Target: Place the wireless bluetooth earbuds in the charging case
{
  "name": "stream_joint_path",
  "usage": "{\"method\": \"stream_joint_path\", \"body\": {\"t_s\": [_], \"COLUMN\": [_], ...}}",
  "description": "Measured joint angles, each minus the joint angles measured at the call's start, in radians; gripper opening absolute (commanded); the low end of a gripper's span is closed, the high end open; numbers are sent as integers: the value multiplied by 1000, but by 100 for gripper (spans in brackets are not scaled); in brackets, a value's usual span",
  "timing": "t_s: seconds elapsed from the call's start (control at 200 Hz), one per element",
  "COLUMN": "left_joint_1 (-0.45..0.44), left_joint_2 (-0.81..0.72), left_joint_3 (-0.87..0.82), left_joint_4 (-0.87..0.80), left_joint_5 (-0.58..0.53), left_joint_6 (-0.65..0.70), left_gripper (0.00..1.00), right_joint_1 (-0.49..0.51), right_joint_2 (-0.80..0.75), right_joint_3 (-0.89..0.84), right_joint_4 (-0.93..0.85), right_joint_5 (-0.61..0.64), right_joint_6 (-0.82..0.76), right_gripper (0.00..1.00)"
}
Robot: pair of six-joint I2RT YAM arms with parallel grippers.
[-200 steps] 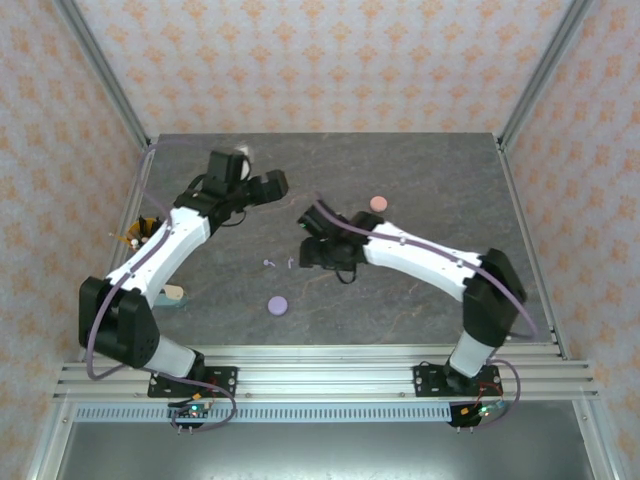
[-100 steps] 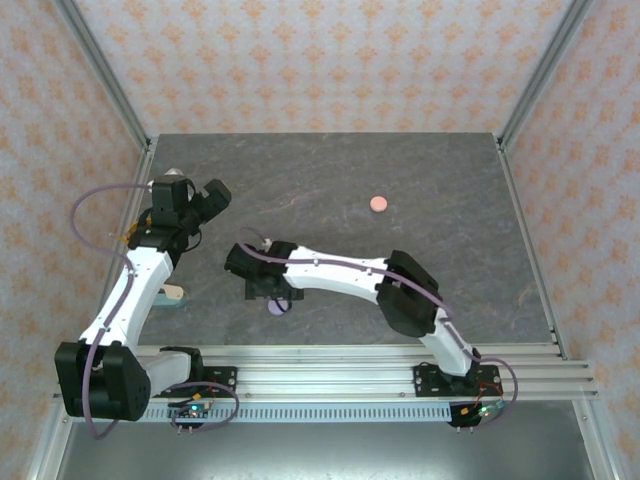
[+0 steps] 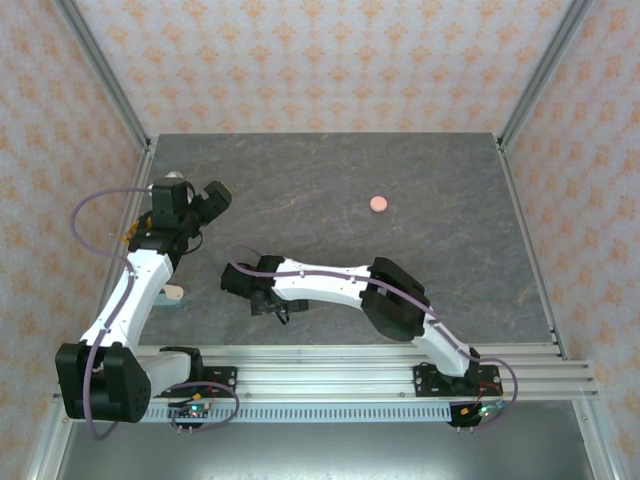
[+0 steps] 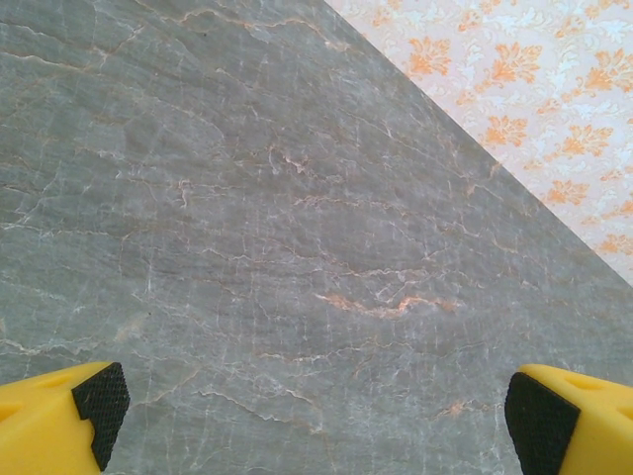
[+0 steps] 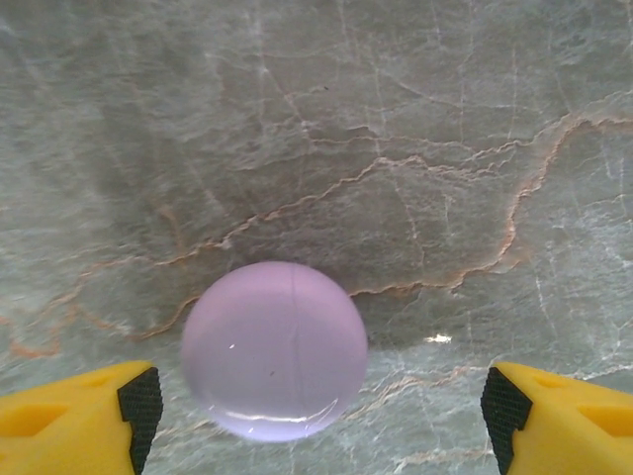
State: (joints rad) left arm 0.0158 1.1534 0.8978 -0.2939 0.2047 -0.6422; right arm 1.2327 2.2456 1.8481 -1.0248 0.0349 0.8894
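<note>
Right gripper (image 5: 321, 408) released, jaws wide. Lilac charging case (image 5: 274, 351) sits on the table (image 5: 415, 148) between its fingertips, nearer the view-left pad, contact unclear. Case is round, glossy, a smooth lilac dome with a thin line down the middle. Pink case (image 3: 377, 203) well apart, beyond the right gripper. Left gripper (image 4: 316, 411) released, over grey veined tabletop.

The desk (image 3: 330, 170) is a grey stone-patterned slab with pale and rust-coloured veins; a round pink case (image 3: 377, 203) lies toward its far right; a round lilac case (image 5: 274, 349) rests flat on the stone, glossy, a faint seam across it; a small beige-and-teal object (image 3: 172, 294) sits near the left edge.
</note>
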Motion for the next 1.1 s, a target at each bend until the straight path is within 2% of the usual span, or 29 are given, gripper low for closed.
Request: {"method": "stream_joint_path", "body": {"t_s": [0.195, 0.646, 0.841, 0.986, 1.101], "left_joint_1": [0, 0, 0, 0, 0], "left_joint_2": [0, -1, -13, -15, -15], "left_joint_3": [-24, -25, -27, -41, -42], "left_joint_4": [17, 32, 39, 58, 66], "left_joint_5": [7, 50, 80, 114, 131], "left_joint_6": [-17, -50, -68, -88, -95], "left_gripper": [100, 100, 100, 100, 100], "right_joint_1": [-14, -79, -104, -115, -124], "right_joint_2": [29, -91, -231, -394, -450], "right_joint_3": [-9, -181, -277, -332, -332], "right_joint_4": [4, 27, 21, 32, 81], "right_joint_5": [-5, -11, 8, 15, -2], "right_joint_6": [-11, -24, -19, 41, 80], "right_gripper": [84, 84, 84, 84, 84]}}
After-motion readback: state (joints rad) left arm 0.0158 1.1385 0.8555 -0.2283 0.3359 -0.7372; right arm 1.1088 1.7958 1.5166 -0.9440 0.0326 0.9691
